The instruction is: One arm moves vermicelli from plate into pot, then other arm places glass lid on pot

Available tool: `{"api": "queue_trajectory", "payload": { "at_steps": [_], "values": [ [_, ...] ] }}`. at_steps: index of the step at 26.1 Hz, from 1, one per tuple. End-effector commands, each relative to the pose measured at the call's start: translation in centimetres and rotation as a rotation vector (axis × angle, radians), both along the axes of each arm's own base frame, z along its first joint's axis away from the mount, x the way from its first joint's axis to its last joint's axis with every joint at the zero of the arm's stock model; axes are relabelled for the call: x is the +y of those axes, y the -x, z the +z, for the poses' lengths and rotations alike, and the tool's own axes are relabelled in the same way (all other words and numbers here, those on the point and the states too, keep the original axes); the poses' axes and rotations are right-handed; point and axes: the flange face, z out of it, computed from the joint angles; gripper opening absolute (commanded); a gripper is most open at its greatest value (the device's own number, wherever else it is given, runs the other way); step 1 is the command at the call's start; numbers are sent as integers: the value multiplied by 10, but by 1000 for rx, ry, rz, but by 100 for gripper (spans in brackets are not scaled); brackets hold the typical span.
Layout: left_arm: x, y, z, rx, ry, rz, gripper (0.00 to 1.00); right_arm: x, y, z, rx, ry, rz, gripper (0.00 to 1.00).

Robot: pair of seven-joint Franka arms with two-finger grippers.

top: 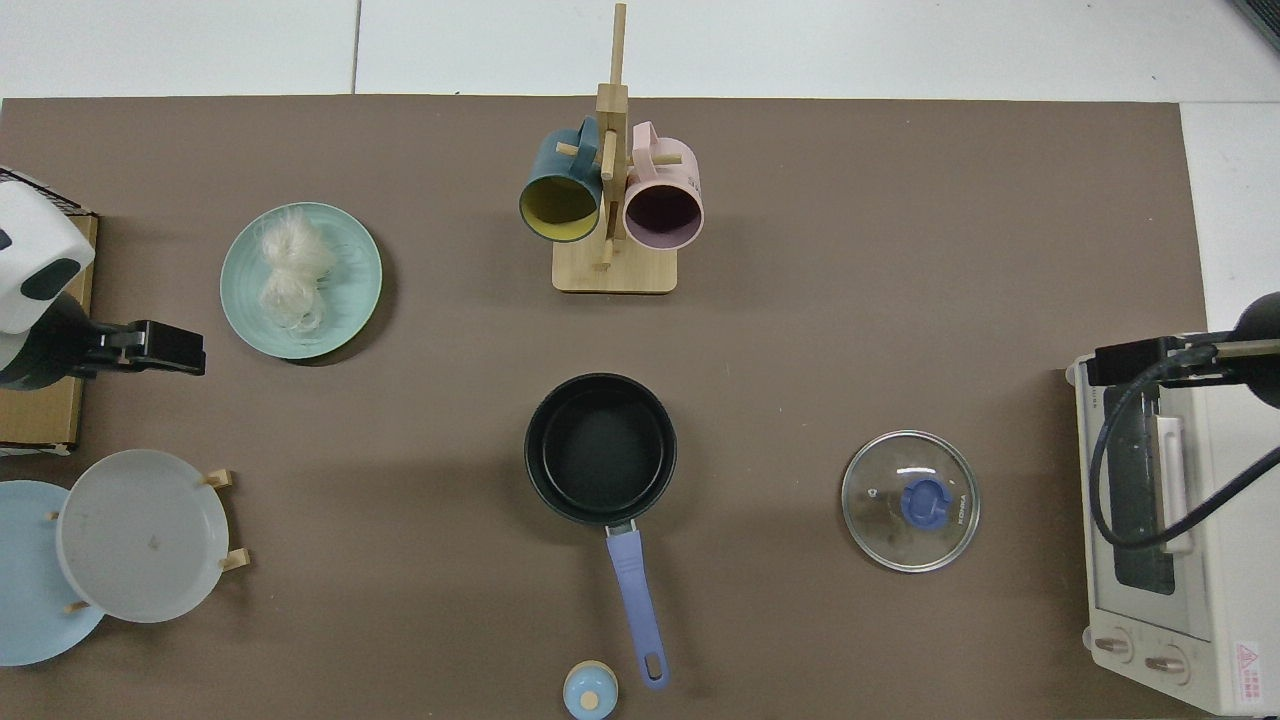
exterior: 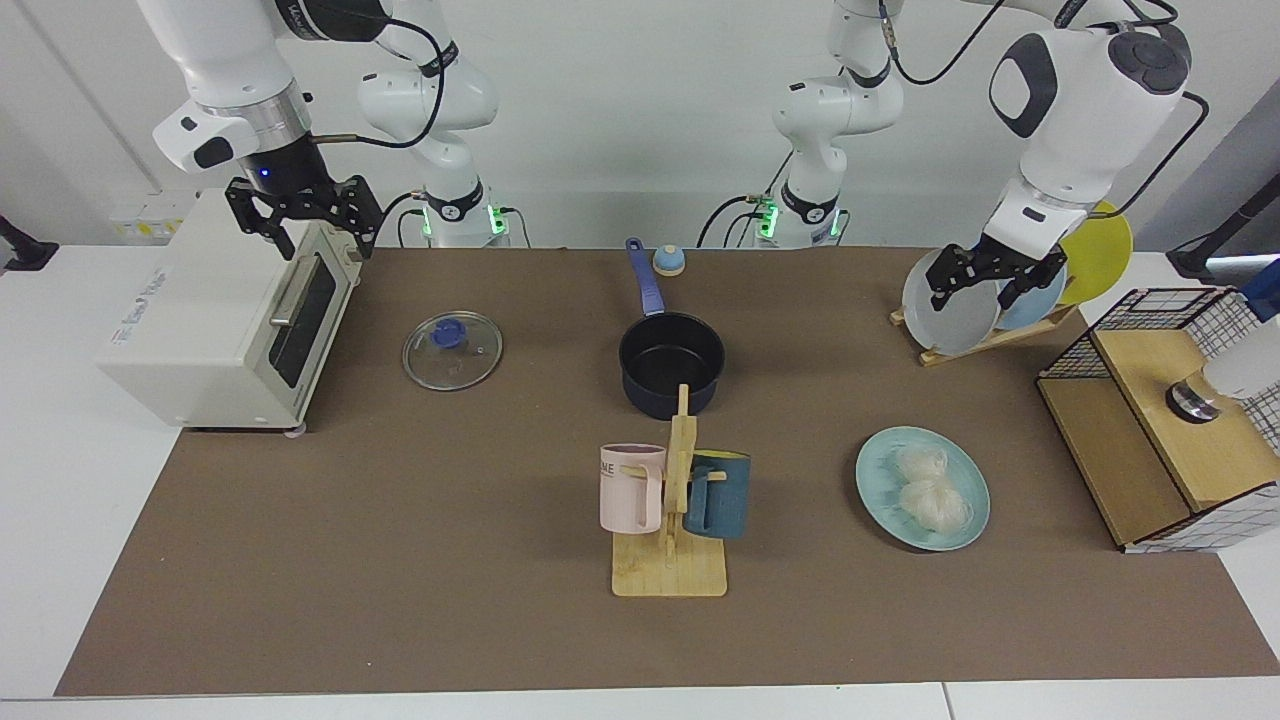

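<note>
1. Two arms hang above the desk point(exterior: 400, 620) in the facing view, and nothing of the task is started: the pot point(exterior: 671, 364), my landmark, stands empty and uncovered at the middle of the brown mat.
2. The plate point(exterior: 880, 500) lies toward the left arm's side of the pot and nearer the camera, with both bundles of vermicelli point(exterior: 930, 490) on it. The left hand point(exterior: 992, 284) hovers high in front of the plate rack point(exterior: 985, 340), beyond the plate, fingers spread wide and holding nothing. Being the closer one, it is probably meant to fetch the noodles.
3. The glass lid point(exterior: 452, 350) lies flat on the pot's other side, knob up, so it looks easy to pinch from above. The right hand point(exterior: 305, 215) hangs over the toaster oven point(exterior: 200, 330) beyond the lid, wide and empty; that arm waits.
4. A mug stand point(exterior: 672, 500) sits just in front of the pot and could obstruct a low carry.
5. From the top view the pot point(top: 600, 448) shows a bare black inside, its handle pointing away from the mug stand point(top: 612, 190).
6. The vermicelli point(top: 290, 268) and plate point(top: 350, 300) sit well apart from the pot; a hand point(top: 195, 355) hovers high beyond the plate.
7. The glass lid point(top: 910, 500) lies between the pot and the toaster oven point(top: 1160, 520).
</note>
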Motion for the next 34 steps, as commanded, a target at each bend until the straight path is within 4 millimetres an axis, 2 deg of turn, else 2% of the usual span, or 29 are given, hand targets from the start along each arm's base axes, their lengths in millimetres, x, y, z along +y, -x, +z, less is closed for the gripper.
{"api": "queue_trajectory", "payload": {
  "at_steps": [1,21,29,32,34],
  "values": [
    [1,5,3,-8,10,2,100,-1,1,1,-2,-24,-7,100],
    [1,9,7,3,8,11,100,-1,1,1,-2,-25,-8,100],
    [5,-13,23,9,20,6,100,-2,1,1,-2,-24,-10,100],
    [8,-28,25,19,17,6,100,-3,0,0,-6,-25,-11,100],
    [10,-39,18,25,20,8,100,2,0,0,-8,-24,-2,100]
  ]
}}
